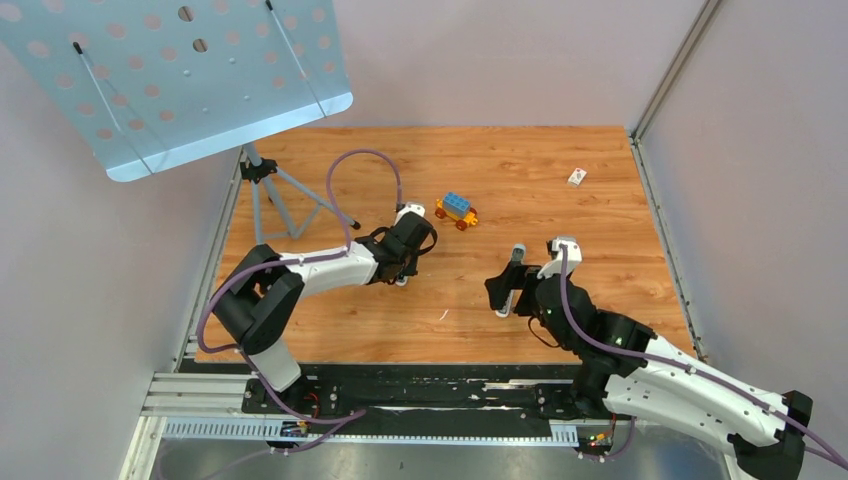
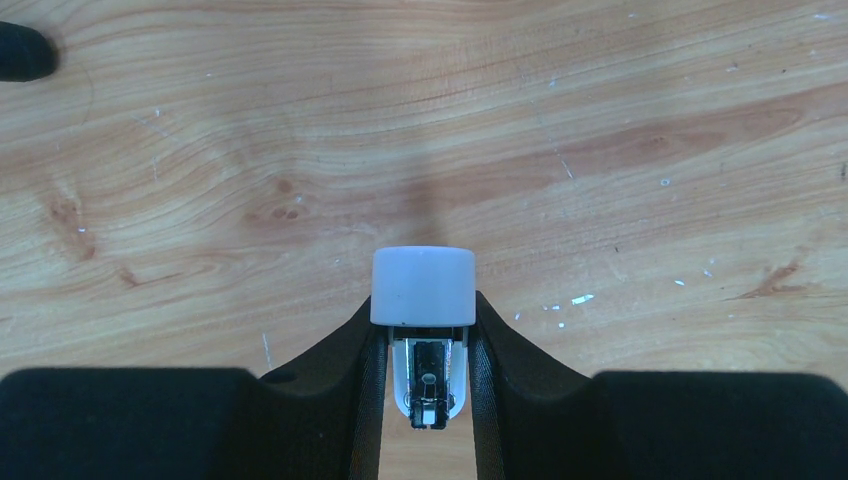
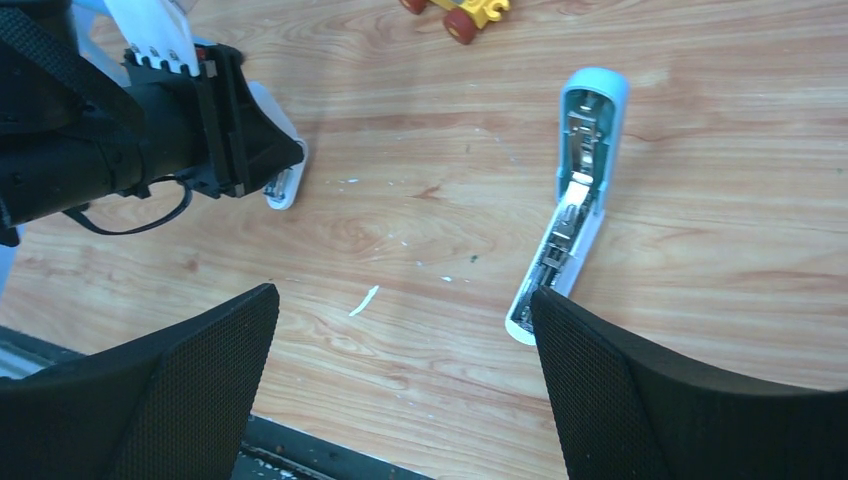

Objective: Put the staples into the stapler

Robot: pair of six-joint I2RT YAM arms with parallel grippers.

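Observation:
A light-blue stapler [image 3: 570,210] lies folded open on the wooden table, its metal channel facing up. In the top view this stapler [image 1: 516,256] sits beneath my right gripper [image 1: 507,295]. The right gripper [image 3: 402,300] is open and holds nothing, and its right finger [image 3: 640,390] covers the stapler's near end. My left gripper [image 2: 425,320] is shut on a small white stapler [image 2: 423,285], with metal parts showing between the fingers. That white stapler [image 3: 283,185] touches the table under the left gripper [image 1: 403,272]. The staples are out of view as loose strips.
A yellow-and-blue toy car [image 1: 456,210] stands mid-table. A small white box [image 1: 577,177] lies at the far right. A music stand with a perforated plate [image 1: 170,80] and tripod [image 1: 268,195] fills the far left. A white scrap [image 3: 365,300] lies on the table to the left of the right gripper.

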